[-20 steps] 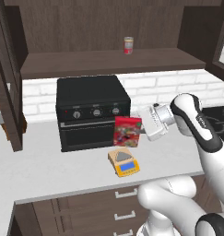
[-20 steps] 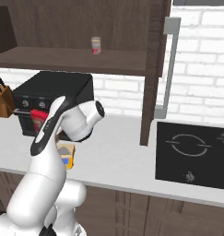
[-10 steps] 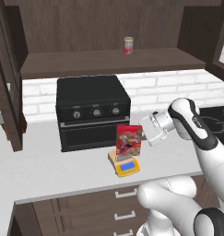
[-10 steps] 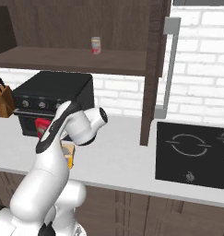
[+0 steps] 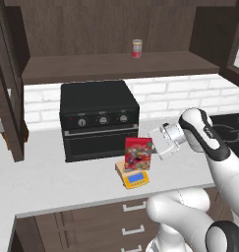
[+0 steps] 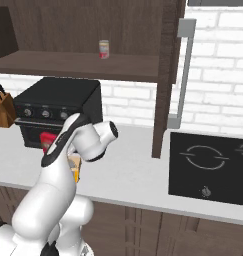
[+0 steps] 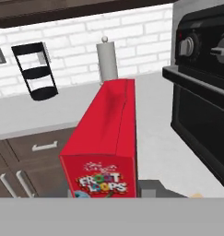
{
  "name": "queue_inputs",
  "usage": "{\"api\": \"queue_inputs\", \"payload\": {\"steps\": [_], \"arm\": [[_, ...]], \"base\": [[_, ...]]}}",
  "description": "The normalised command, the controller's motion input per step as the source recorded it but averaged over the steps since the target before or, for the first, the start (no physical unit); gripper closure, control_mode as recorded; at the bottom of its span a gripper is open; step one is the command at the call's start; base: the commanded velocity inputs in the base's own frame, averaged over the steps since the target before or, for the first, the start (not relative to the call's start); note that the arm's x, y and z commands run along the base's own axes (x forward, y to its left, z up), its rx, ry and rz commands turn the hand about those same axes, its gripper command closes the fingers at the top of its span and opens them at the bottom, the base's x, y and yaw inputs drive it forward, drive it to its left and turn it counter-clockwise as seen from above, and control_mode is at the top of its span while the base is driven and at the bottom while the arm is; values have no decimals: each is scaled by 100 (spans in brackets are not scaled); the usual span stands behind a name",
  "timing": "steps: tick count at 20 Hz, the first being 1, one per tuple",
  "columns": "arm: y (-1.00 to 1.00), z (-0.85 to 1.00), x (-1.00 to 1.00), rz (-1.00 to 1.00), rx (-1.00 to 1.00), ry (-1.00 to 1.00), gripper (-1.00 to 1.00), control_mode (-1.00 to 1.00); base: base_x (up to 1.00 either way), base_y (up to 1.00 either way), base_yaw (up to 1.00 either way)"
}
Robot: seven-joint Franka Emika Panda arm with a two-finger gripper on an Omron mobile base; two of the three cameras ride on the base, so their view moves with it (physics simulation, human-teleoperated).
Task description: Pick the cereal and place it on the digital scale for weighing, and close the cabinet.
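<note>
The cereal [image 5: 138,153] is a red box held upright, its lower edge at the tan plate of the yellow-orange digital scale [image 5: 134,179] in front of the oven. My gripper [image 5: 151,147] is shut on the box's right edge, reaching in from the right. In the hand view the cereal [image 7: 104,143] runs away from the camera between the fingers. From the right base, the cereal [image 6: 46,141] and the scale [image 6: 74,169] peek out behind the arm. The cabinet stands open, with one door [image 5: 5,83] at the left and another door [image 6: 168,75] with a silver handle.
A black toaster oven [image 5: 99,118] stands right behind the scale. A small can [image 5: 136,48] sits on the cabinet shelf. Knife block [image 6: 3,107] at far left, black cooktop [image 6: 208,165] at right. A paper-towel holder [image 7: 106,60] and black rack [image 7: 37,69] stand along the wall.
The gripper has carried the cereal down towards the scale, and the box has come from a slight tilt to upright over the plate.
</note>
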Motion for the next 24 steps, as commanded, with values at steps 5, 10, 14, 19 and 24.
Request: {"api": "queue_inputs", "payload": {"steps": [5, 10, 14, 19, 24], "arm": [[0, -20, 5, 0, 0, -3, 100, -100], [0, -27, 20, 0, 0, 0, 100, -100], [0, -21, 21, 0, 0, 0, 100, -100], [0, -4, 19, 0, 0, -4, 100, -100], [0, -1, 20, 0, 0, -5, 100, -100]], "base": [[0, 0, 0], [0, 0, 0], [0, 0, 0], [0, 0, 0], [0, 0, 0]]}}
